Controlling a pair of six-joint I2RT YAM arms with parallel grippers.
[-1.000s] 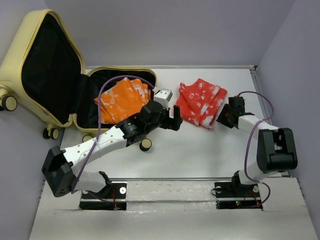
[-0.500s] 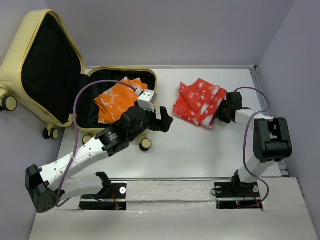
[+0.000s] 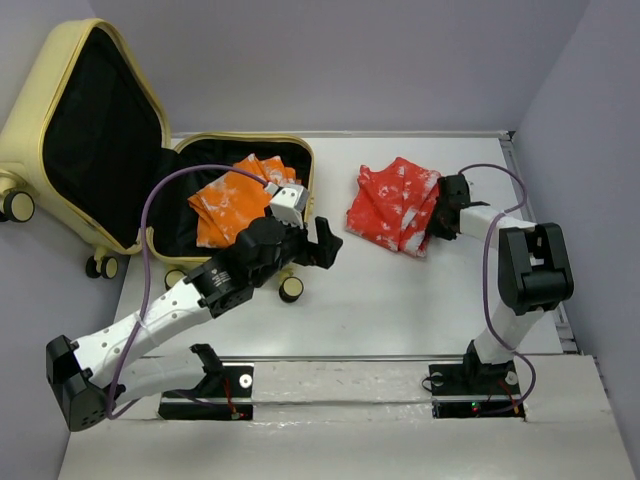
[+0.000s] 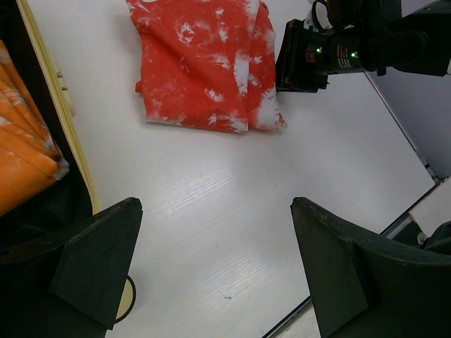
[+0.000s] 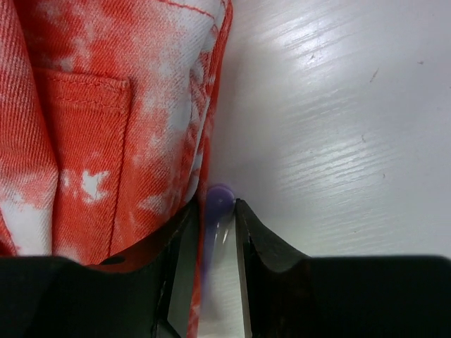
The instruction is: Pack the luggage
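Observation:
The luggage (image 3: 62, 58), a pale yellow suitcase with black lining, lies open at the back left. An orange garment (image 3: 236, 198) rests in its lower half, its edge (image 4: 21, 162) showing in the left wrist view. My left gripper (image 3: 322, 243) hovers open just right of the suitcase rim, and only bare table shows between its fingers (image 4: 215, 204). A red-and-white garment (image 3: 395, 205) lies on the table. My right gripper (image 3: 436, 220) is at its right edge. Its jaws (image 5: 215, 208) stand narrowly apart, the cloth's edge (image 5: 91, 105) against one finger.
A caster wheel (image 3: 291, 289) of the suitcase sits on the table below my left gripper. More wheels (image 3: 15, 205) stick out at the far left. Grey walls close the table at the back and right. A purple cable loops over each arm.
My left arm has drawn back leftward, away from the red garment. My right gripper has slid left onto the red garment's edge and its jaws have narrowed.

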